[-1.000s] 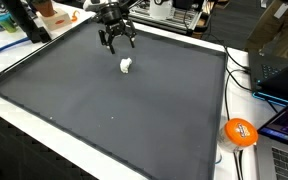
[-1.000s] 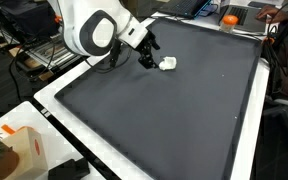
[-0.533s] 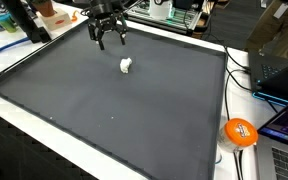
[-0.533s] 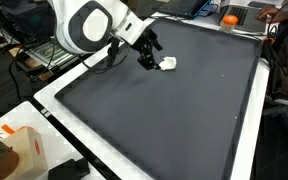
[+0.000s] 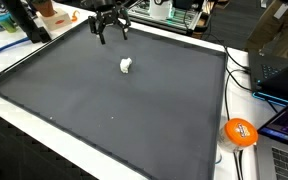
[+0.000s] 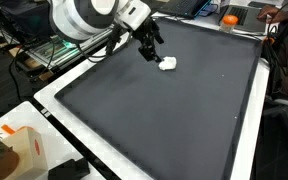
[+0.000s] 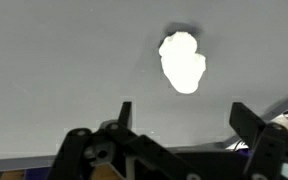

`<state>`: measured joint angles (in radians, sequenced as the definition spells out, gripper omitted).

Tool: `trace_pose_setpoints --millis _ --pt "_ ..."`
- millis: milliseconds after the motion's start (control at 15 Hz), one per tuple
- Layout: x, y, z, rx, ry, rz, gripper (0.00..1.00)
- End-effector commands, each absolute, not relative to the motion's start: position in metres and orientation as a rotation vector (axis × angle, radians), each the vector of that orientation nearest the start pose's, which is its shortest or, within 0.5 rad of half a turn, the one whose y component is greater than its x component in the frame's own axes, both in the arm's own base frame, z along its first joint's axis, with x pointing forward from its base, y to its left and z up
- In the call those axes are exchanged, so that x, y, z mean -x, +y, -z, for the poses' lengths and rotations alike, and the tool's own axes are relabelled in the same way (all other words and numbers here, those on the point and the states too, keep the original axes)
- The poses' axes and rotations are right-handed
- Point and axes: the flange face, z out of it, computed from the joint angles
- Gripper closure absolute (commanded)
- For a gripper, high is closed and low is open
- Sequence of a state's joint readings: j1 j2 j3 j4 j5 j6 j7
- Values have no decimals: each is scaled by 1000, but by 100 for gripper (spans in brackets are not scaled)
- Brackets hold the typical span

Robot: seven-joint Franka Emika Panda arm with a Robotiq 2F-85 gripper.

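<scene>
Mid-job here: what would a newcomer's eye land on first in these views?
The small white lump lies alone on the big dark mat, toward its far edge in an exterior view. The gripper hangs open above the mat close by it, holding nothing. A clear jar with an orange lid sits off the mat at the table's edge.

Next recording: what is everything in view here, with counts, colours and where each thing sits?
Small white lumpy object: one, white, lying on the mat, apart from the gripper.
Dark grey flat mat: one, dark grey, covering most of the table.
Clear jar with a round orange lid: one, clear and orange, off the mat on the pale table edge.
Brown cardboard box: one, brown, beyond a mat corner.
Tan carton: one, tan, on the table edge near the camera in an exterior view.
Robot arm: one, white and black, reaching over the mat.
Gripper: one, black, open, empty, above the mat close to the white object.
</scene>
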<state>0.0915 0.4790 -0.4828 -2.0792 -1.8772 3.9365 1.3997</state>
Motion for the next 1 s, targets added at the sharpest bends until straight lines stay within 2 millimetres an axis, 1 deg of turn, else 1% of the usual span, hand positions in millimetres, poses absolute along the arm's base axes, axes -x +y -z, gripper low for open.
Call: trace_pose_setpoints --millis 0,200,400,533,600,667,733,933 --pt "-470 -27 -300 2776 -581 718 0" --pt "-465 -9 -319 2873 -627 726 0" --pt "-459 6 -332 2945 -686 703 0" --pt "-455 12 -336 3005 -703 678 0" --pt "-466 13 -326 3034 -705 676 0" --pt "-468 20 -333 3043 -690 701 0" --pt "-463 17 -335 2987 -694 692 0" --pt "-466 24 -334 3017 -708 698 0"
